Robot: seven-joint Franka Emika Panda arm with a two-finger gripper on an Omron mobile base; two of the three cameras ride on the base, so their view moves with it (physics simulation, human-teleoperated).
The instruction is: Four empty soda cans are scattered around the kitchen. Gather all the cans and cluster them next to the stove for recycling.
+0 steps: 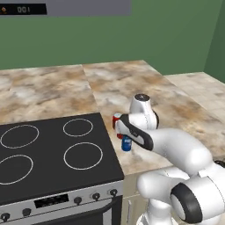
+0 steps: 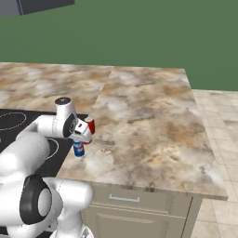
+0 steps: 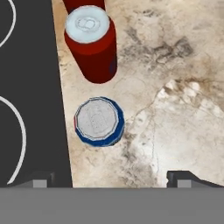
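From the left base camera, my pincer [image 1: 123, 132] hangs over the marble counter [image 1: 176, 101] just beside the right edge of the stove [image 1: 52, 154]; a blue can [image 1: 126, 143] stands upright under it and the red soda can [image 1: 117, 121] shows just behind my hand, both close to the cooktop because that strip of counter is where the cluster belongs. From the right base camera, the same pair sits near the counter's front, blue can [image 2: 78, 148] nearer the edge, red soda can [image 2: 89, 125] beyond it, stove [image 2: 14, 122] to their left, my pincer [image 2: 83, 135] above them. Looking down along my hand, the blue can [image 3: 99, 121] stands free on the counter [image 3: 175, 87], near but apart from the red soda can [image 3: 91, 44], with a second red can [image 3: 83, 4] at the frame's top. My finger tips [image 3: 183, 178] stand spread wide either side, holding nothing; I judge the blue can set down.
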